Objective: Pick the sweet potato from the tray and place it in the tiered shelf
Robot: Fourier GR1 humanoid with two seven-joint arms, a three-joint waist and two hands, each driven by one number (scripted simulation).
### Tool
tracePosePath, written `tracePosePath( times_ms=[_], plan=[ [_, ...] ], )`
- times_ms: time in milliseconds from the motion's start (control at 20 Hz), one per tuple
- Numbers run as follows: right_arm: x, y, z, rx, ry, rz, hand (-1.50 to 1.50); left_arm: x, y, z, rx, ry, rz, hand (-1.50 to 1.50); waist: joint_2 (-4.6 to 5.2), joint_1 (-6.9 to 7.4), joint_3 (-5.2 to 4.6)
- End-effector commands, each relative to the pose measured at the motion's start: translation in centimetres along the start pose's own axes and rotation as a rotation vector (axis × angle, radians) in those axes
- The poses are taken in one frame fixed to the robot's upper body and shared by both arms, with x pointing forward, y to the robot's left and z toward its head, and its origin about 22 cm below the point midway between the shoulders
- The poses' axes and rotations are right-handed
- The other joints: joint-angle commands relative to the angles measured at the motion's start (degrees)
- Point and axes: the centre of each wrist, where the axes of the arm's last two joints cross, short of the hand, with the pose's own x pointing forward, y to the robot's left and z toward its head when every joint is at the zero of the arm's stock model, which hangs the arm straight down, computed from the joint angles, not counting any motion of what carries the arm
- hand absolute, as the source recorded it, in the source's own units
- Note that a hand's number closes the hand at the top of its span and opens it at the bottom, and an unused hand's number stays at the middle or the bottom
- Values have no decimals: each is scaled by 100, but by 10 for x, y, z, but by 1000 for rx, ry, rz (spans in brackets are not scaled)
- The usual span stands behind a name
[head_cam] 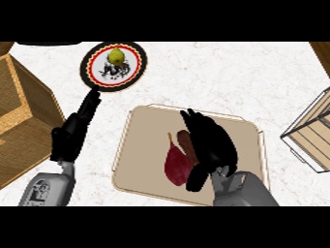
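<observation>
A brown sweet potato (174, 165) lies on the beige tray (142, 145) in the middle of the counter by my fingers, next to a dark red pear. My right hand (212, 145) hovers over the tray, right beside the sweet potato and partly covering its right side. The fingers point straight away from me and the thumb (196, 182) hangs by the pear's lower end. Nothing is held in it. The wire tiered shelf (319, 133) stands at the right edge. Left of the tray, my left hand (70, 138) rests open, fingers up.
A round plate (96, 72) with a red-and-black rim carries a yellow-green fruit (116, 54) at the back, just beyond my left fingertips. A large wooden crate (10, 121) fills the left side. White marbled counter lies between tray and shelf.
</observation>
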Motion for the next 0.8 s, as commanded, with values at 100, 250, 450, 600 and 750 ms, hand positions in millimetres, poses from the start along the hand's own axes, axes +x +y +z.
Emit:
tracePosePath(
  times_ms=[100, 250, 450, 600, 750],
  plan=[
    [-15, 13, -6, 16, 16, 21, -150, 17, -7, -1, -5, 7, -20, 0, -2, 1, 1],
    [-3, 21, -14, 8, 17, 13, -150, 13, -5, -9, 7, -9, -10, 0, 0, 3, 0],
    [-22, 24, -16, 25, 22, 14, -150, 10, 4, 9, -12, 0, 1, 0, -3, 6, 0],
    [-16, 14, -32, 36, 6, 0, -150, 24, 5, -20, 2, -12, 9, 0, 4, -1, 0],
    [-16, 40, -39, 28, 14, 3, -150, 0, -21, 6, -10, 8, -3, 0, 4, 19, 0]
  ],
)
